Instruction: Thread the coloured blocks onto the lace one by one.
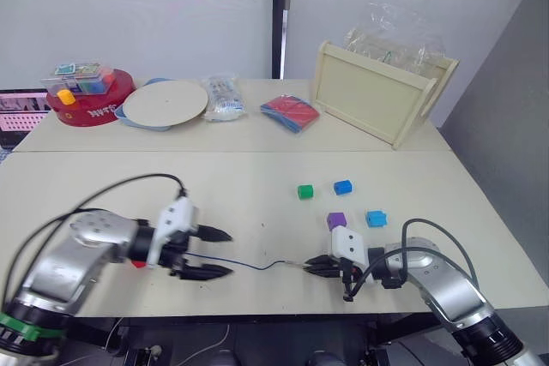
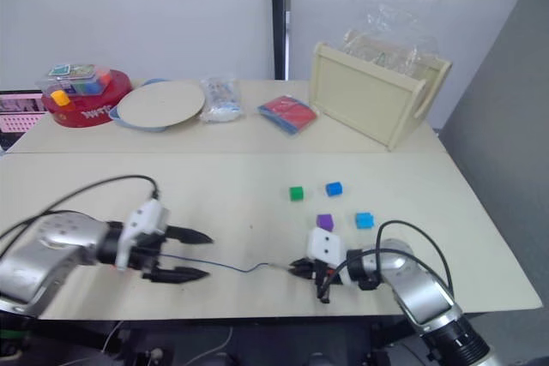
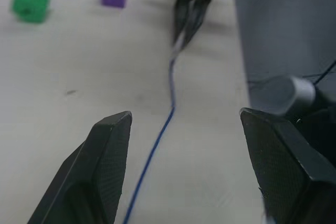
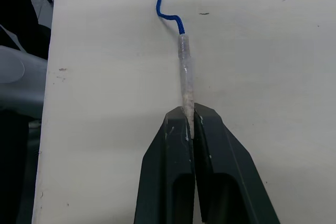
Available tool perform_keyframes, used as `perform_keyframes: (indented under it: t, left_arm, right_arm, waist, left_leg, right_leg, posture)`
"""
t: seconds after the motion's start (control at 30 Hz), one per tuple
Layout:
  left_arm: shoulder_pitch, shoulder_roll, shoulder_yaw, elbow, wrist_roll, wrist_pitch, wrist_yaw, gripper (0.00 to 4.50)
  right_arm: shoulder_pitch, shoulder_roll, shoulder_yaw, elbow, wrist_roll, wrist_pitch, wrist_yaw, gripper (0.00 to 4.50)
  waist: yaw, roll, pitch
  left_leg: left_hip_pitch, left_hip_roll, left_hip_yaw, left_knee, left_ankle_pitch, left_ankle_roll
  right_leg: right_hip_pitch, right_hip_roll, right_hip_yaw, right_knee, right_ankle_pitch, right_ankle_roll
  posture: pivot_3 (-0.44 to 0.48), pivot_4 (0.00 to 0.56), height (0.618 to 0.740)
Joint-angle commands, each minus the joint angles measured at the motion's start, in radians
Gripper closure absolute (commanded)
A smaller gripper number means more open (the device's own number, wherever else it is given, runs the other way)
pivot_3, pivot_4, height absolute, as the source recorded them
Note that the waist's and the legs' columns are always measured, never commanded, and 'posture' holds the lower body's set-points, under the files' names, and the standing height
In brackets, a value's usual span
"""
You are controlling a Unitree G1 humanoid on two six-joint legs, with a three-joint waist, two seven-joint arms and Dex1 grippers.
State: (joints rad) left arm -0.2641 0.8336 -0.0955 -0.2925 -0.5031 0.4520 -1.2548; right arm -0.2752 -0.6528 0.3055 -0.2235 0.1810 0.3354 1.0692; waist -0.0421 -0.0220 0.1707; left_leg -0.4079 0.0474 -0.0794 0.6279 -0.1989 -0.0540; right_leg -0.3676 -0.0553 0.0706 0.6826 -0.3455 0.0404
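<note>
The thin dark-blue lace [image 1: 257, 264] looked limp and light, so I judged its stiff pale tip [image 4: 186, 85] the only place worth holding. My right gripper [image 4: 189, 120] was pinched shut on that tip, low on the pale table [image 1: 257, 186]. From there the cord trailed toward my left gripper [image 1: 210, 253], whose fingers stood wide apart, astride it without touching. The small purple plastic cube [image 1: 336, 220] sat just beyond the tip, with green [image 1: 304, 191], blue [image 1: 343, 187] and cyan [image 1: 375, 218] cubes near

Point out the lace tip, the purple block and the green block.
lace tip [image 4: 186, 82], right wrist view, middle of the pale stiff end
purple block [image 1: 336, 221], left eye view, top face
green block [image 1: 304, 192], left eye view, front face
</note>
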Motion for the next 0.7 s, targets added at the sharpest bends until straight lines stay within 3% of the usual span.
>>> perform_keyframes:
  t: [0.03, 0.2, 0.3, 0.7]
  left_arm:
    - [-0.042, -0.080, -0.086, 0.032, 0.094, -0.066, 0.057, 1.04]
    - [-0.092, -0.200, -0.188, 0.210, 0.216, -0.197, 0.072, 1.04]
    - [-0.115, -0.255, -0.193, 0.279, 0.226, -0.243, 0.067, 1.04]
    - [-0.133, -0.313, -0.182, 0.292, 0.203, -0.228, 0.039, 1.04]
  right_arm:
    - [-0.025, 0.010, 0.002, -0.009, 0.005, -0.005, 0.007, 4.50]
    - [-0.037, 0.016, 0.010, -0.004, 0.000, -0.007, 0.009, 4.50]
    - [-0.033, 0.015, 0.013, -0.014, 0.003, -0.004, 0.009, 4.50]
    - [-0.024, 0.016, 0.015, -0.033, 0.010, 0.009, -0.004, 4.50]
  waist:
    - [0.000, 0.000, 0.000]
    - [0.004, 0.000, 0.000]
    - [0.004, 0.000, 0.000]
    - [0.004, 0.000, 0.000]
  left_leg:
    - [0.000, 0.000, 0.000, 0.001, 0.000, 0.000]
    - [0.000, -0.001, 0.000, 0.001, 0.000, 0.000]
    - [-0.001, -0.001, 0.000, 0.002, 0.000, 0.000]
    - [-0.001, -0.002, 0.000, 0.003, 0.000, 0.000]
  right_leg:
    - [0.000, 0.000, 0.000, 0.000, 0.000, 0.000]
    - [0.000, 0.000, 0.000, 0.000, 0.000, 0.000]
    - [0.000, -0.001, 0.000, 0.000, 0.000, 0.000]
    - [0.000, -0.001, 0.000, 0.000, 0.000, 0.000]
  posture:
    - [0.000, 0.150, 0.740]
    - [0.000, 0.150, 0.740]
    - [0.000, 0.150, 0.740]
    - [0.000, 0.150, 0.740]
